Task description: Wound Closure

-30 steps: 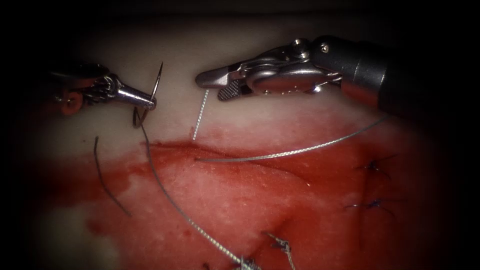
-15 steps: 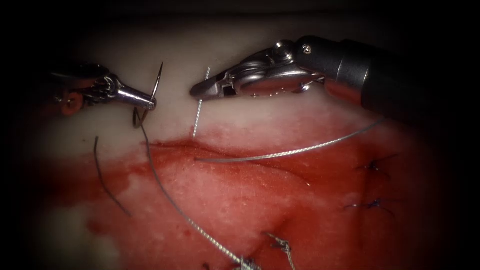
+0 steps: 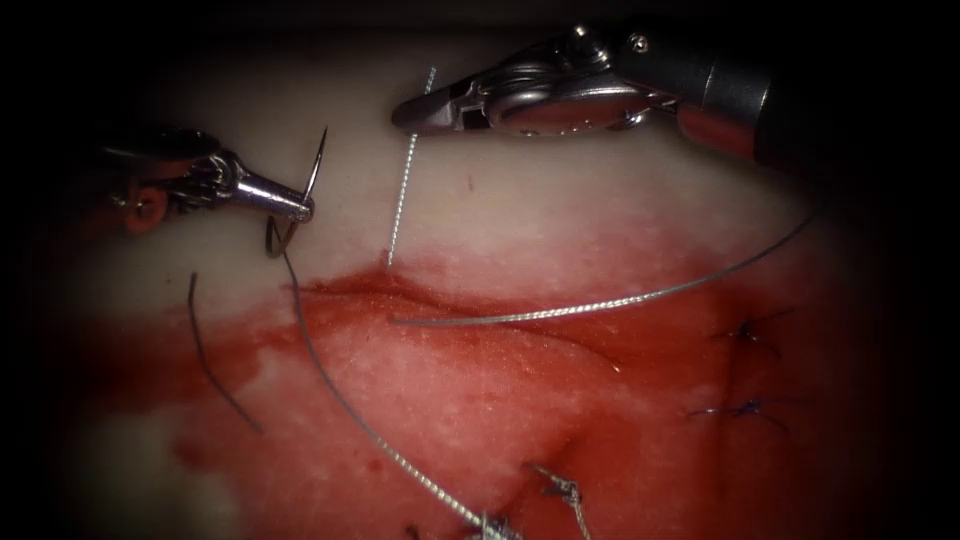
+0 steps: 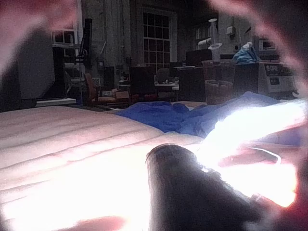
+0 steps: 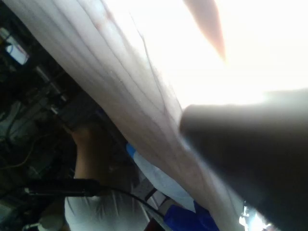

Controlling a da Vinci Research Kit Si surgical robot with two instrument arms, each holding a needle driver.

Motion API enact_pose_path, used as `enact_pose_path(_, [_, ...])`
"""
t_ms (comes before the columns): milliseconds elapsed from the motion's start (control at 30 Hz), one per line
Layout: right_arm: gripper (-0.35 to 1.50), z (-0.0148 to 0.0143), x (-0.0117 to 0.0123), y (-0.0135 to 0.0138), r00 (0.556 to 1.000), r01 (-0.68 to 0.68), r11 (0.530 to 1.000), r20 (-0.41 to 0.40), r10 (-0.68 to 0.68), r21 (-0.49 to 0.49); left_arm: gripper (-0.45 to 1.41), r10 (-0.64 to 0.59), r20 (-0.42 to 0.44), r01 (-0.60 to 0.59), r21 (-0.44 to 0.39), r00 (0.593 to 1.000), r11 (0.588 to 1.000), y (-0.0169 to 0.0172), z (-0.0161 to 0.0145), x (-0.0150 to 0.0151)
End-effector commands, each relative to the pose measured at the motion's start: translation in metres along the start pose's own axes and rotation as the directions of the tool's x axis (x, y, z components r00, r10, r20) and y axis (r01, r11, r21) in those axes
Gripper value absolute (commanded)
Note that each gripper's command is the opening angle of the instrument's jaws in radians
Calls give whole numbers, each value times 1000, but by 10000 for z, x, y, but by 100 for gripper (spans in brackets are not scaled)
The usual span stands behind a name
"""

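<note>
1. Needle point(image 3: 305, 190) sits clamped mid-curve in the closed left tool point(image 3: 300, 207), clear of the tissue point(image 3: 560, 230).
2. Right tool point(image 3: 405, 113), closed on the thread point(image 3: 403, 205), has lifted it taut above the cut point(image 3: 420, 300).
3. Tightening likely calls for steady tension.

L tool point(image 3: 300, 208) & R tool point(image 3: 405, 112): fingers closed.
</note>
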Motion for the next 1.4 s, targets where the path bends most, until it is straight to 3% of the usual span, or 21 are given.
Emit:
enact_pose_path(33, [-35, -5, -16, 18, 1000, 11, 1000, 8, -11, -9, -45, 7, -8, -7, 1, 1000, 1000, 4, -6, 15])
enact_pose_path(233, [-35, -5, -16, 19, 1000, 15, 1000, 11, -14, -11, -45, 7, -8, -7, 1, 1000, 1000, 4, -6, 15])
enact_pose_path(267, [-16, -3, -14, 20, 1000, 16, 1000, 14, -16, -9, -45, 7, -8, -7, 0, 1000, 1000, 4, -6, 16])
enact_pose_path(300, [-16, -3, -14, 20, 1000, 16, 1000, 14, -16, -9, -45, 7, -8, -7, 0, 1000, 1000, 4, -6, 16])
enact_pose_path(333, [84, -2, -11, 22, 984, 176, 984, 11, -176, -12, -45, 7, -12, -7, 5, 1000, 1000, 2, -5, 16])
enact_pose_path(367, [135, -3, -9, 24, 971, 239, 971, 22, -239, -4, -45, 8, -12, -8, 5, 1000, 1000, 1, -5, 17])
enact_pose_path(467, [140, -7, -3, 26, 970, 240, 971, 38, -241, 8, -45, 12, -12, -12, 5, 1000, 1000, -2, -6, 16])
enact_pose_path(500, [140, -12, 1, 28, 969, 241, 970, 49, -241, 17, -30, 14, -8, -14, 1, 1000, 1000, -4, -7, 15])
enact_pose_path(533, [141, -21, 10, 31, 967, 240, 970, 75, -243, 36, 9, 17, -3, -17, -4, 1000, 1000, -7, -12, 15])
enact_pose_path(600, [145, -26, 15, 32, 965, 245, 968, 89, -248, 48, 19, 18, 1, -18, -4, 1000, 1000, -8, -14, 15])
enact_pose_path(667, [146, -41, 27, 34, 960, 250, 966, 114, -257, 68, 22, 26, 21, -27, 16, 999, 1000, -10, -20, 16])
enact_pose_path(733, [146, -68, 41, 35, 949, 260, 961, 160, -272, 91, 17, 114, 79, -118, 42, 990, 992, -11, -31, 21])
enact_pose_path(833, [146, -90, 46, 35, 941, 265, 961, 196, -277, 82, 19, 109, 101, -116, 68, 989, 991, -9, -41, 26])
enact_pose_path(967, [143, -145, 45, 37, 911, 283, 959, 305, -278, 29, 36, 81, 137, -110, 218, 987, 970, 12, -75, 43])
enact_pose_path(1000, [133, -170, 41, 39, 899, 270, 963, 363, -245, -18, 31, 51, 137, -83, 239, 989, 967, 22, -82, 52])
enact_pose_path(1100, [121, -194, 39, 42, 885, 251, 965, 420, -199, -70, 19, 90, 139, -122, 242, 986, 963, 35, -85, 65])
enact_pose_path(1133, [120, -212, 39, 45, 873, 240, 965, 458, -166, -108, -20, 177, 82, -191, 219, 981, 957, 53, -82, 83])
enact_pose_path(1200, [120, -222, 41, 47, 866, 235, 964, 478, -149, -127, -20, 199, 43, -203, 213, 979, 956, 62, -78, 90])
enact_pose_path(1233, [128, -229, 44, 48, 861, 231, 964, 488, -140, -132, -20, 212, 10, -210, 191, 977, 959, 72, -73, 94])
enact_pose_path(1300, [133, -241, 50, 50, 855, 229, 962, 503, -126, -150, -35, 212, -74, -202, 131, 974, 971, 95, -62, 96])
enact_pose_path(1400, [133, -265, 54, 49, 843, 218, 965, 527, -110, -146, -21, 226, -204, -236, -26, 953, 972, 137, -29, 94])
